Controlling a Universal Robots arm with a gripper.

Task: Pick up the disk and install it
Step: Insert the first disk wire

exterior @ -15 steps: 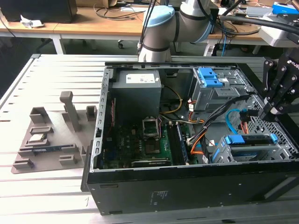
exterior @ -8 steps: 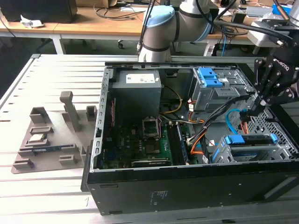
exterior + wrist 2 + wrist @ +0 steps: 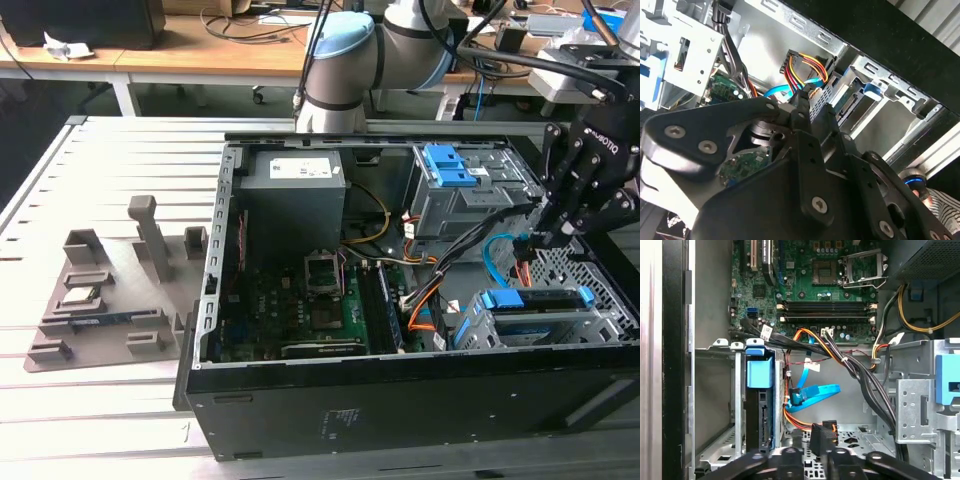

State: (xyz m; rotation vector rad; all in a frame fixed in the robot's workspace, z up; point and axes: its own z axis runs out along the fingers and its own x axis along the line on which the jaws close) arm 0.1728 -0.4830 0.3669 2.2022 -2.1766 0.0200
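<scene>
Disk (image 3: pixel 530 299): seated in the drive cage (image 3: pixel 590 325), blue carrier showing.
Gripper (image 3: pixel 527 243): just above the disk, holding nothing.

I see the open computer case (image 3: pixel 300 420) on the slatted table (image 3: pixel 90 420). Inside it, the grey power supply (image 3: pixel 293 200) sits above the motherboard (image 3: pixel 290 310); a grey fixture tray (image 3: pixel 100 300) lies beside the case.

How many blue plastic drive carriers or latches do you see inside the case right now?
2. One blue latch piece tops the upper drive cage, toward the exterior view's right. The other is the disk with its blue carrier in the lower cage, below the gripper. More may be hidden behind cables.
</scene>
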